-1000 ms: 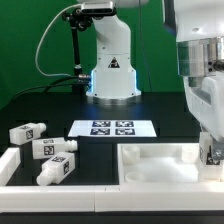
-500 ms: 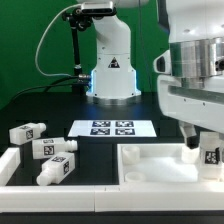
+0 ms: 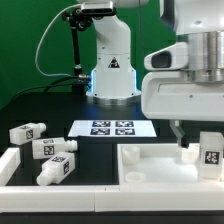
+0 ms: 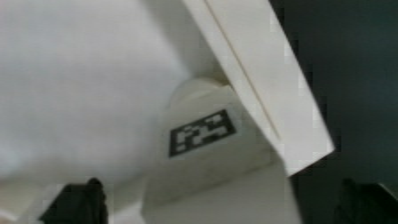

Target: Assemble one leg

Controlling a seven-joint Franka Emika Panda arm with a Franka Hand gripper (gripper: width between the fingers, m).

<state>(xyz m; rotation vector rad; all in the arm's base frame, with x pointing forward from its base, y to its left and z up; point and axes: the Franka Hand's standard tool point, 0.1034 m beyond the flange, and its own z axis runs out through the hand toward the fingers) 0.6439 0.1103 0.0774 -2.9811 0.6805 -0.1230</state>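
One leg point(image 3: 210, 152), a small white block with a black-and-white tag, stands at the far right of the exterior view, in a corner of the large white panel with a raised rim point(image 3: 150, 152). My gripper point(image 3: 197, 136) hangs just above the leg. In the wrist view the leg point(image 4: 201, 133) lies against the panel's rim point(image 4: 267, 80). My gripper point(image 4: 222, 205) is open there, its dark fingertips point(image 4: 80, 202) set wide apart on either side of the leg, not touching it. Three more legs point(image 3: 55, 147) lie at the exterior view's left.
The marker board point(image 3: 113, 127) lies flat in the middle, in front of the arm's white base point(image 3: 110, 70). A white rimmed frame point(image 3: 12, 165) stands at the front left, beside the loose legs. Dark table surface surrounds them.
My gripper has opened over the last second. The leg has stayed in the panel's corner, now free of the fingers.
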